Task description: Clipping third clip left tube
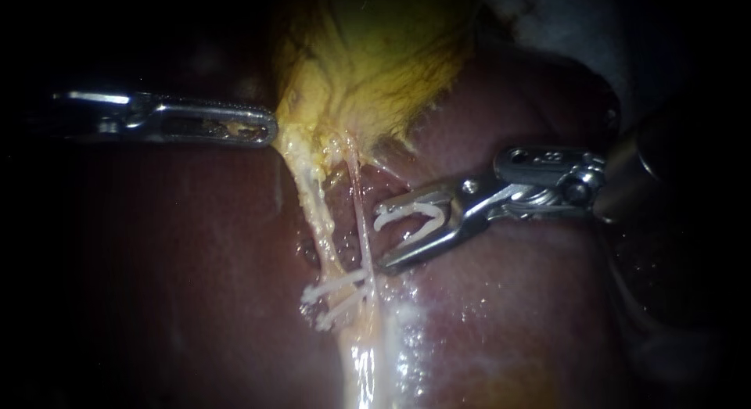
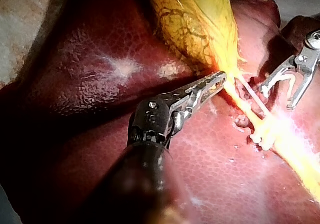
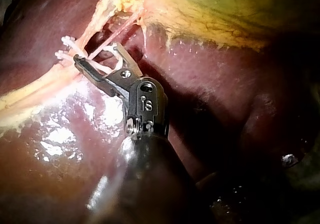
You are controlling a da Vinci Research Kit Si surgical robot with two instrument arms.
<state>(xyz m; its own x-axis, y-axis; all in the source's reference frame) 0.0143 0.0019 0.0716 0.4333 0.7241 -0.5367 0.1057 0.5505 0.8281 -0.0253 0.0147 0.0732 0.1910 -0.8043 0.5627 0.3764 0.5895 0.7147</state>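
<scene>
The yellow gallbladder (image 1: 375, 57) lies on the dark red liver (image 1: 180, 260). Two tubes run down from its neck: a thicker pale left tube (image 1: 317, 213) and a thin right tube (image 1: 361, 213). Two white clips (image 1: 338, 293) cross them lower down. My left instrument (image 1: 270, 130) has its jaws shut on the gallbladder's neck edge. My right instrument (image 1: 382, 233) holds an open white clip (image 1: 411, 217) between its spread jaws, with the tips just right of the thin tube. In the right wrist view the thin tube (image 3: 107, 46) crosses the gap at my right instrument's tips (image 3: 95, 52).
Wet, glossy liver surface (image 1: 485, 331) lies under my right instrument. A pale band of tissue (image 1: 364, 362) runs on below the clips. A grey-white cloth (image 1: 563, 26) shows beyond the liver at the upper right.
</scene>
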